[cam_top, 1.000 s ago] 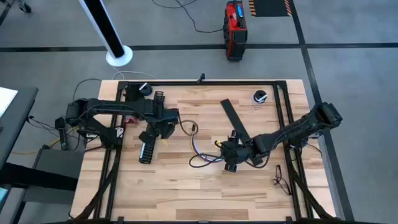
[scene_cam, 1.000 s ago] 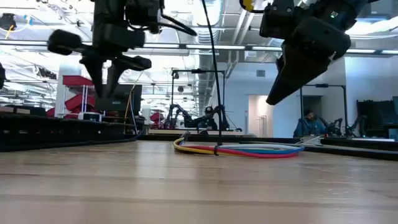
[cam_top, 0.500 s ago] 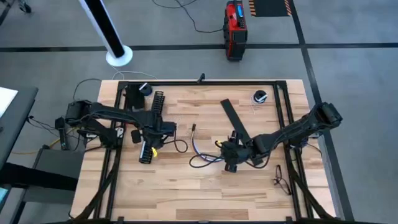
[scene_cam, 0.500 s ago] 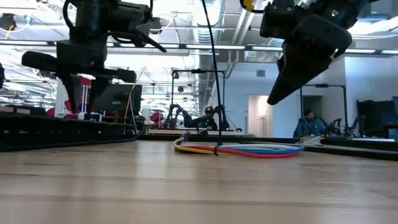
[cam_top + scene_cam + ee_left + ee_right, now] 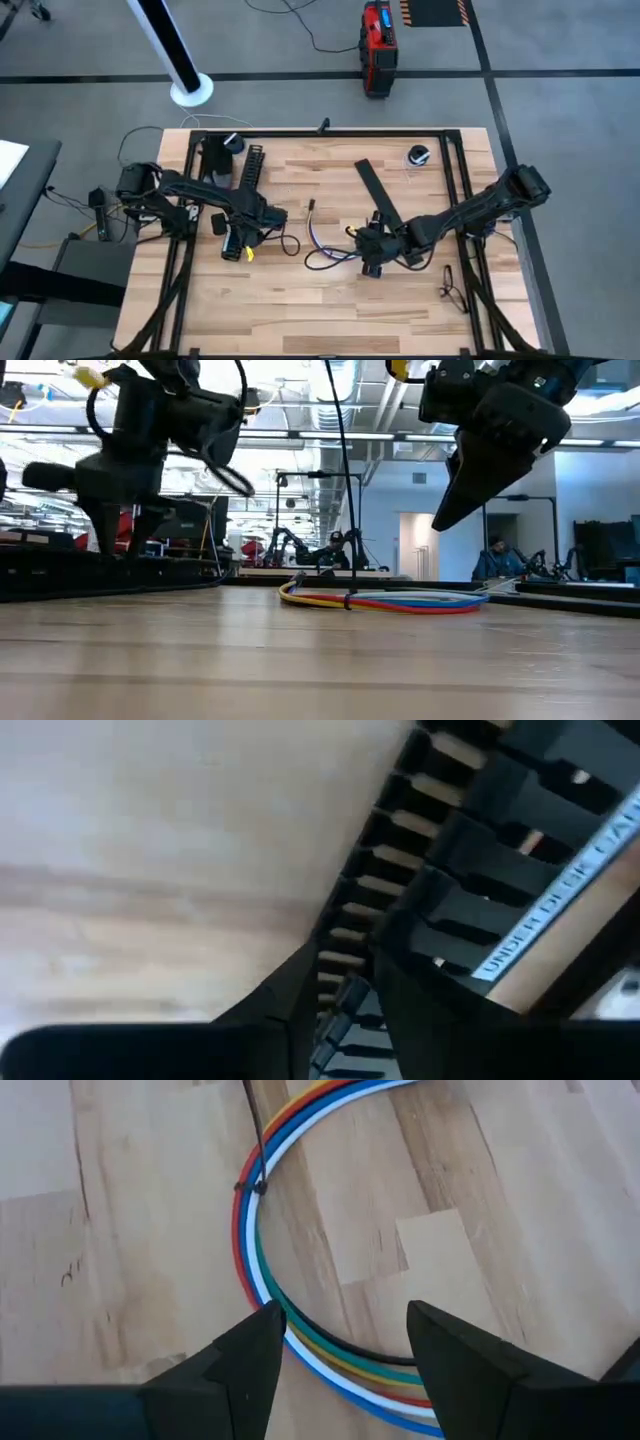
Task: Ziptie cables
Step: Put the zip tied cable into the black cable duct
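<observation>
The bundle of thin red, blue, white, yellow and black cables (image 5: 330, 250) lies curled on the wooden table (image 5: 400, 320), centre of the high view, with a thin black tie (image 5: 258, 1180) already around it. The right gripper (image 5: 372, 262) hovers directly above its right end, fingers spread, empty; the curve runs between them. The left gripper (image 5: 236, 238), farther away at centre-left, seems clenched on the black comb-slotted plastic channel (image 5: 240, 200), though that view is blurred.

grey concrete floor (image 5: 560, 40) with dark seams, white pole base (image 5: 190, 90) and red case (image 5: 377, 45) beyond the table; bright ceiling strip lights (image 5: 300, 435), white walls, red racks (image 5: 115, 510) behind
</observation>
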{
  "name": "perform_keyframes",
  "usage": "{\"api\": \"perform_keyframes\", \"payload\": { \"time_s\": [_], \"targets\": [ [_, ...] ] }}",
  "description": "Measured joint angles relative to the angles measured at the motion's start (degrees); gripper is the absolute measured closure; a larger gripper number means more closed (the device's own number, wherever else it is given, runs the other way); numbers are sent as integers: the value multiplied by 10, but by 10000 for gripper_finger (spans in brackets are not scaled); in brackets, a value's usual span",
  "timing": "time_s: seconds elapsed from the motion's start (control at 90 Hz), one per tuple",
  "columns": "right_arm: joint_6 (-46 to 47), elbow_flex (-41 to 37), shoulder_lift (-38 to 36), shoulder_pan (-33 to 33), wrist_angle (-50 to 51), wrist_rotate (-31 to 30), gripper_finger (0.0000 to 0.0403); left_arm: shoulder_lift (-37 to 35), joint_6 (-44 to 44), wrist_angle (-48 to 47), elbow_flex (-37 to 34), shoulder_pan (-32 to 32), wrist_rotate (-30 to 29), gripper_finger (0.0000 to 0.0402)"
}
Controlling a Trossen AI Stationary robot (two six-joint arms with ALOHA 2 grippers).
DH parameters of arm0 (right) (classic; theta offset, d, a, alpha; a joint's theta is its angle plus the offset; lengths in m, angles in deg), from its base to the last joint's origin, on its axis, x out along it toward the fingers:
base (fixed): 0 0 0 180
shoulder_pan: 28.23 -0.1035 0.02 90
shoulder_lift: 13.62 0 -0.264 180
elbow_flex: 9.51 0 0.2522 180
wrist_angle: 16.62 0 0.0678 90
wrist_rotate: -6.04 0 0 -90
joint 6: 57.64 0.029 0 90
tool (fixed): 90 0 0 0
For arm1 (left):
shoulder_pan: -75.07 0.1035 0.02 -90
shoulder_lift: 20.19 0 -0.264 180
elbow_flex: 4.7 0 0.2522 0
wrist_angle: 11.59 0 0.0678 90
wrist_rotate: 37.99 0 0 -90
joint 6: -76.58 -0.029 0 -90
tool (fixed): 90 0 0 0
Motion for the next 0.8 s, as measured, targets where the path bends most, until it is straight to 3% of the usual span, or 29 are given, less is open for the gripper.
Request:
{"api": "perform_keyframes", "payload": {
  "time_s": [0.222, 0.433, 0.656, 0.8],
  "targets": [
    [0, 0, 0, 0, 1, 0, 194, -1, 22, 1, 6, -23, -8, 393],
    [-2, 0, 0, 1, 5, 0, 194, -1, 88, 0, 50, -30, 8, 401],
    [-2, 0, 0, 1, 5, 0, 194, -1, 179, 0, 121, -24, 74, 401],
    [-2, 0, 0, 1, 5, 0, 194, -1, 267, -10, 120, -5, 27, 401]
  ]
}}
